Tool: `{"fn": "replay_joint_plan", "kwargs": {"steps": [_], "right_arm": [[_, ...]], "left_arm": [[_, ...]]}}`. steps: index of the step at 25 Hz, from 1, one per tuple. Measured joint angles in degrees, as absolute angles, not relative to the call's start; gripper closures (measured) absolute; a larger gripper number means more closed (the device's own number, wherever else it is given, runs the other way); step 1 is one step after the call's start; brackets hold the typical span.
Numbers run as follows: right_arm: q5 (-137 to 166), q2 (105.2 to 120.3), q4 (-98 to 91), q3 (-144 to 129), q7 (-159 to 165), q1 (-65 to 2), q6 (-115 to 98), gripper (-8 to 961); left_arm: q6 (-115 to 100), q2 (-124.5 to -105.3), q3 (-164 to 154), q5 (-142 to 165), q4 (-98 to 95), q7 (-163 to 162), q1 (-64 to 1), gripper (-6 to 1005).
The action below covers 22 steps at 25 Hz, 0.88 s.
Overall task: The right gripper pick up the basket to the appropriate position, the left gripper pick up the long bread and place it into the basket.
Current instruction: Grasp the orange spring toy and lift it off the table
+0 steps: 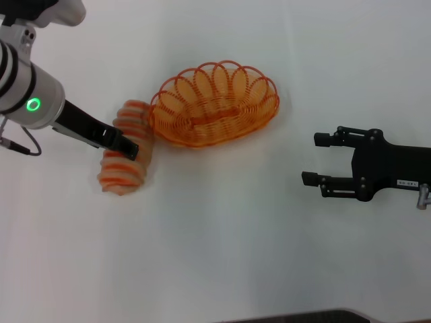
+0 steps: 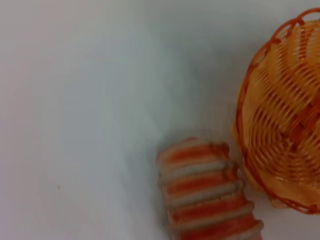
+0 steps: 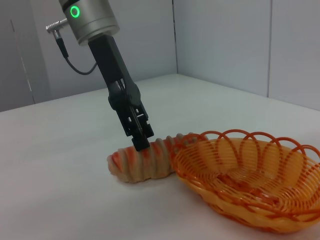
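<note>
Basket placing looks done: I see the oval orange wire basket [image 1: 214, 104] on the table, right gripper [image 1: 316, 159] spread empty at its 4 o'clock. Left gripper [image 1: 128, 147] pinches the ridged tan long bread [image 1: 125, 158], unlifted, at the basket's 8 o'clock.

The left gripper [image 3: 141, 141] is reaching down onto the long bread [image 3: 142, 161]. Just beside its fingertips, the orange wire basket [image 3: 250, 185] is touching the loaf's end.

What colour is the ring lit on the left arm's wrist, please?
Green, clearest in the right wrist view.
</note>
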<state>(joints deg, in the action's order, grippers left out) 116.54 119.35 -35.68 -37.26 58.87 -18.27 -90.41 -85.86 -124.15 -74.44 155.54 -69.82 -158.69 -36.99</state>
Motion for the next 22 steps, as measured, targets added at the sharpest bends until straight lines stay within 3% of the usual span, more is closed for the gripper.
{"fn": "replay_joint_plan", "kwargs": {"steps": [22], "right_arm": [[116.5,119.35,-35.7,-37.3,59.2,-19.3,-90.3,152]], "left_arm": [[-83.6,-124.1,-73.4,155.2,-63.3,-161.5,-39.6,268]]}}
